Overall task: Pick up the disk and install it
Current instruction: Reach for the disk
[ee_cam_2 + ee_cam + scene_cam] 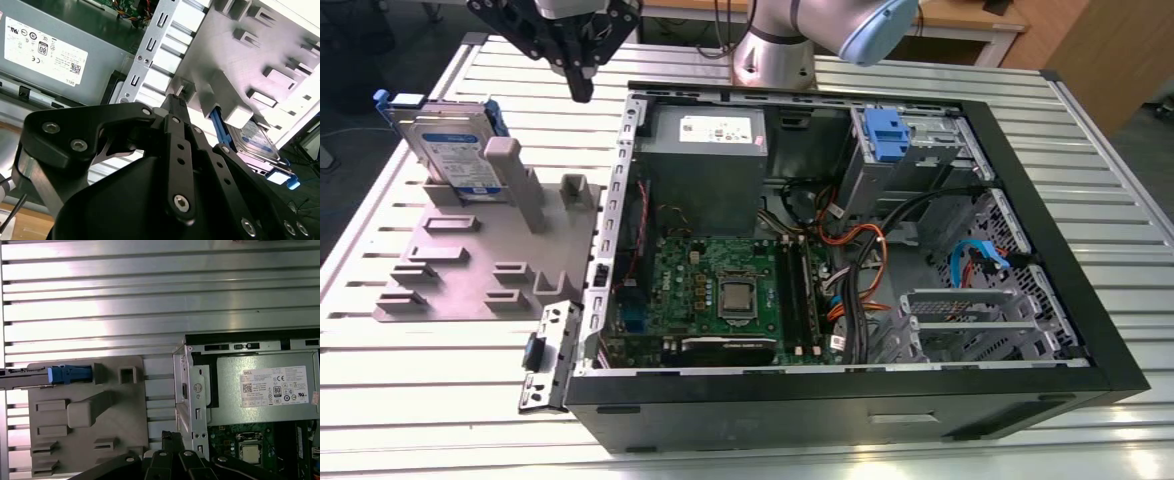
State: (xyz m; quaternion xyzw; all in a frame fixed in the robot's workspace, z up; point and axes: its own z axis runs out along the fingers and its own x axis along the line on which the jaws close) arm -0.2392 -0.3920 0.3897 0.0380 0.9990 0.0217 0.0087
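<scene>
Black gripper (176, 100) fingers pressed together, gripping nothing, hover between the open black computer case (854, 400) and the grey plastic fixture (454, 270), where the silver blue-framed disk (451, 150) stands upright in 1 slot.

A silver slatted metal table (440, 400) carries two things: a flat grey plastic holder plate (454, 265) at the exterior view's left, and an open black computer case (854, 400) just beside it.

Free room above disk (454, 150); fixture post (520, 195) beside, PC case (630, 150) near.
</scene>
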